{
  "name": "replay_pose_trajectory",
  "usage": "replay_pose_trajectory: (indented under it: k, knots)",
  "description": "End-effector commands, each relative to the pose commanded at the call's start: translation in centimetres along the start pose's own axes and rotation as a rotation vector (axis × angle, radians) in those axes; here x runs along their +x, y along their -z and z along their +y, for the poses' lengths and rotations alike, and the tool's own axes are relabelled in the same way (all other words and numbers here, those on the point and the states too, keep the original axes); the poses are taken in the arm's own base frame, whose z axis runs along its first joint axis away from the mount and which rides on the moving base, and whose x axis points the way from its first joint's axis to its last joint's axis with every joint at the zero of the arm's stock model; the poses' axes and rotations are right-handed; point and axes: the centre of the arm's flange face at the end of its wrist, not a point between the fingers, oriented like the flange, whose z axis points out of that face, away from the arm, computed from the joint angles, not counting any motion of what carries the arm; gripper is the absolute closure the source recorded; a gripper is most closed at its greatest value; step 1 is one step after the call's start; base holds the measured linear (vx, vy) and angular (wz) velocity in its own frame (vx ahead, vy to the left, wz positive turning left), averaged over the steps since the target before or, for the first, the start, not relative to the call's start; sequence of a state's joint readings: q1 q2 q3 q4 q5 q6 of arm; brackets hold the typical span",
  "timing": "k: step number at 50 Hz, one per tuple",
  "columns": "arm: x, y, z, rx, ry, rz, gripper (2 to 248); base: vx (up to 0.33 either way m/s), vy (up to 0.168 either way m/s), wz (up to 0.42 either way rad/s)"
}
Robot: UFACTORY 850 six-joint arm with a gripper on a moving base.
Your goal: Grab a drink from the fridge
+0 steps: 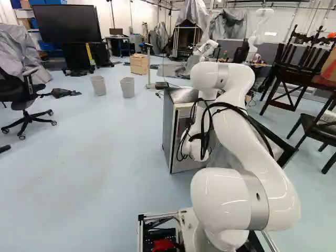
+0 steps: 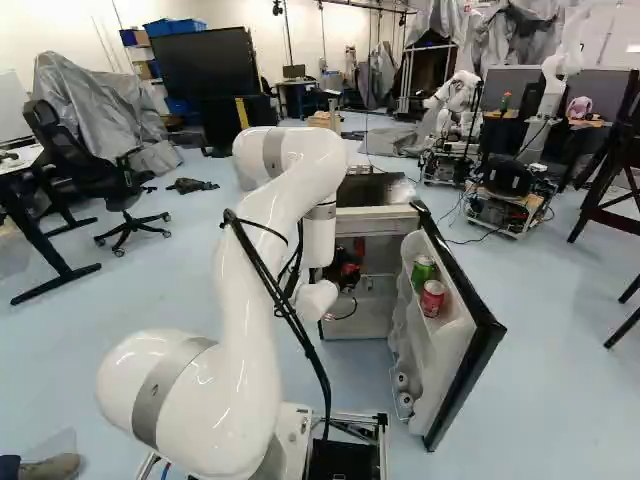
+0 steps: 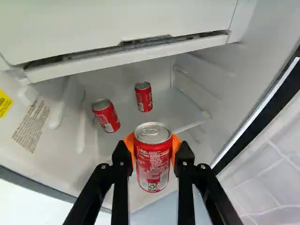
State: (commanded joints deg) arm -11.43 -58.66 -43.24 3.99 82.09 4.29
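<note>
The black two-fingered pincer (image 2: 347, 272) reaches inside the pale box-shaped fridge (image 2: 371, 213), its fingers parted by a can's width. In the wrist view, its orange pads (image 3: 130, 143) press both sides of a red cylindrical metal drink can (image 3: 153, 157) with a silver lid, gripping it firmly. Further in, two smaller-looking red metal cans (image 3: 143, 97) (image 3: 106, 116) sit apart from each other, with a visible gap between each and the held one.

The overhanging white compartment (image 3: 117, 23) ends in a long front lip, beyond the held can's lid. A pale shelf (image 3: 176, 108) shows its edge beside the further cans. The inner side wall lies well apart from the pincer, bordered by a black-and-white edge.

The black-edged white fridge door (image 2: 455, 365) stands swung wide, carrying a green metal can (image 2: 423, 272) and a red metal can (image 2: 432, 298) in its rack. Pale blue floor (image 1: 105, 157) stretches along the fridge's outer side.
</note>
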Motion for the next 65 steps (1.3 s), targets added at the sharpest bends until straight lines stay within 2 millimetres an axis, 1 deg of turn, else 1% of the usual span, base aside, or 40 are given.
replay_pose_trajectory:
  k: [13, 23, 57, 65]
  knots:
    - [1.1, 3.2, -0.4, 0.011, 0.006, -0.018, 154, 0.0, 0.0, 0.0]
    - [2.0, 4.9, -0.6, 0.016, 0.009, -0.018, 154, 0.0, 0.0, 0.0]
    - [5.6, 7.2, -0.8, 0.021, 0.005, 0.033, 154, 0.0, 0.0, 0.0]
    - [6.3, 8.2, -0.7, 0.022, 0.004, 0.041, 154, 0.0, 0.0, 0.0]
